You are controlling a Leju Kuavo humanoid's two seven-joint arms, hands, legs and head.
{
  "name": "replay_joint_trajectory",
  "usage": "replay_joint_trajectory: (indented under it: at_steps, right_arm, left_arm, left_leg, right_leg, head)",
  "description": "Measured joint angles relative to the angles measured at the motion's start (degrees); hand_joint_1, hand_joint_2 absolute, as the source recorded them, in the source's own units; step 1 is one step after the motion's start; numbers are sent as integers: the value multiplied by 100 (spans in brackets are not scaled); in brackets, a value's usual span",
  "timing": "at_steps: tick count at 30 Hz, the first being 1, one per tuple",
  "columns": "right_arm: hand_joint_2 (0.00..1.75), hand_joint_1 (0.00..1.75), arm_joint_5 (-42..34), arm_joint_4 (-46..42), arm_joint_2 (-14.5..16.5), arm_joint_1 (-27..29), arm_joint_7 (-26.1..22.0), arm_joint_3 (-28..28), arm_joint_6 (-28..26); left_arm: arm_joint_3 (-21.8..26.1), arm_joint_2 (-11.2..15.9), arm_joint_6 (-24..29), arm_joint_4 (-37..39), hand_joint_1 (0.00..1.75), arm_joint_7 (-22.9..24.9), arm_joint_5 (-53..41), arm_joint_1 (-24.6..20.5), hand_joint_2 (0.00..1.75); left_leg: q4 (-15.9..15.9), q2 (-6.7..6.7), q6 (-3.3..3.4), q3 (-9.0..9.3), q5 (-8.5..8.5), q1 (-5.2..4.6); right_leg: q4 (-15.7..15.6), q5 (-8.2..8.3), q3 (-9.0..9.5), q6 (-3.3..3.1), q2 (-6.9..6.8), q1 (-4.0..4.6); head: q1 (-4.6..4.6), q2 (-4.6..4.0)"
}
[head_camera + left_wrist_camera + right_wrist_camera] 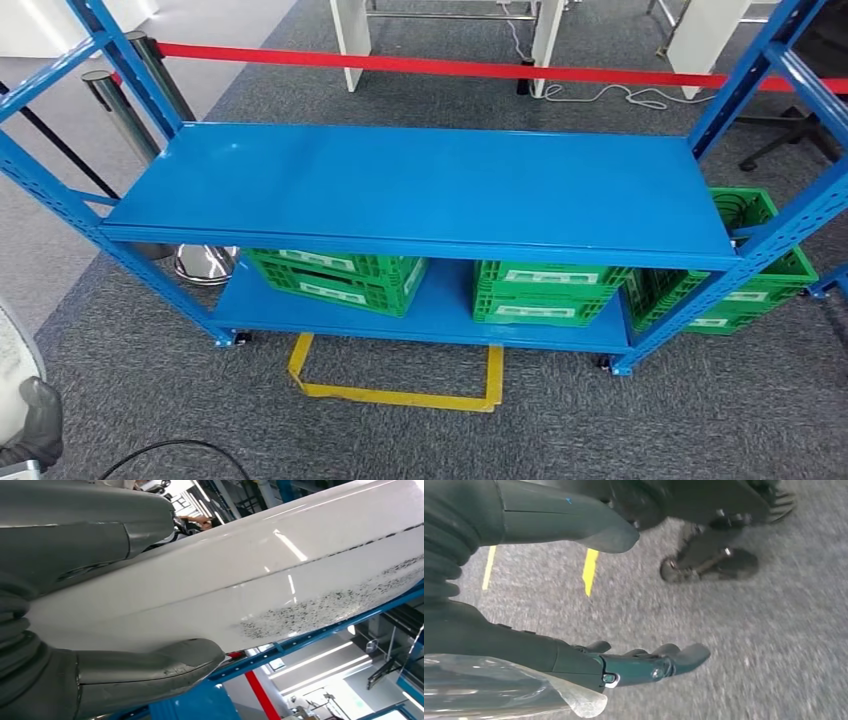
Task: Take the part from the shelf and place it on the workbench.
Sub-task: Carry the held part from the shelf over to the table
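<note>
At seven o'clock in the head view, the left robot hand (pixel 35 425) clasped the white part (pixel 280 575), judged rigid, glossy and slip-prone, best held across its edges, while the right robot hand (pixel 624 662) hung open, empty.

Left hand (pixel 30 425) was cropped at the head view's 8 o'clock corner. White part (pixel 280 580) ran past the wrist frame's edges, the fingers visible above and below it. Right wrist view: grey carpet (pixel 774 640) was motion-blurred.

Right hand (pixel 624 600), fingers apart, above grey carpet (pixel 774 645)
</note>
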Motion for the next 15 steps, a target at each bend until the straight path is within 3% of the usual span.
replay_joint_trajectory:
  at_steps: [1, 2, 3, 4, 6, 8, 11, 12, 13, 15]
  right_arm:
    - [175, 0, 3, 0, 1, -1, -7, -8, 5]
    - [175, 0, 7, 0, 2, -1, -13, -11, 9]
    - [175, 0, 11, 0, 2, -3, -16, -13, 10]
    - [175, 0, 14, 0, 3, -5, -19, -14, 12]
    - [175, 0, 24, 0, 5, -7, -23, -15, 60]
    - [175, 0, 52, 0, 8, -18, -35, -16, 168]
    - [175, 0, 106, 3, 18, -24, -36, -15, 263]
    - [175, 0, 120, 6, 21, -23, -20, -15, 269]
    - [175, 0, 133, 9, 27, -22, 8, -15, 273]
    - [175, 0, 162, 13, 38, -22, 98, -15, 281]
  left_arm:
    - [5, 0, 1, -2, 175, 0, 3, -2, 175]
    - [9, 0, 1, -2, 175, 0, 5, -2, 175]
    - [11, 0, 1, -2, 175, 0, 5, -2, 175]
    - [12, 0, 1, -3, 175, 0, 5, -2, 175]
    - [14, 4, 3, -11, 175, 0, 4, -6, 175]
    - [13, 12, 18, -26, 175, 0, 0, -11, 175]
    - [14, 23, 50, -39, 175, 0, -7, -14, 175]
    - [16, 27, 57, -42, 175, 0, -9, -17, 175]
    - [19, 30, 60, -44, 175, 0, -14, -18, 175]
    - [24, 31, 60, -47, 175, 0, -32, -17, 175]
  left_leg:
    - [394, 0, -35, -62, -237, 30]
    - [689, 0, -65, -80, -348, 57]
    - [797, 1, -93, -17, -324, 83]
    - [672, 1, -119, 145, -197, 109]
    - [-99, -10, -170, 688, 59, 149]
    - [-756, -46, -158, 1056, 82, 144]
    - [-896, -53, -18, 1026, 91, 112]
    - [-909, -38, 53, 981, 137, 109]
    - [-926, -21, 129, 930, 194, 109]
    - [-932, 4, 226, 795, 310, 91]
  right_leg:
    - [21, 52, -60, 1, -10, -2]
    - [51, 103, -134, 11, -18, -6]
    - [90, 151, -217, 26, -23, -14]
    - [138, 193, -303, 48, -24, -27]
    - [239, 254, -478, 105, -19, -52]
    - [315, 320, -602, 178, -14, -54]
    - [321, 434, -695, 303, -2, -68]
    - [354, 377, -734, 337, 6, -78]
    - [476, 225, -798, 360, 18, -83]
    - [1060, -295, -993, 377, 39, -83]
  head:
    - [-9, 0]
    - [-9, 0]
    - [-10, 0]
    - [-11, 0]
    - [-14, 0]
    - [-22, 0]
    - [-28, 0]
    - [-26, 0]
    - [-17, 0]
    - [6, 0]
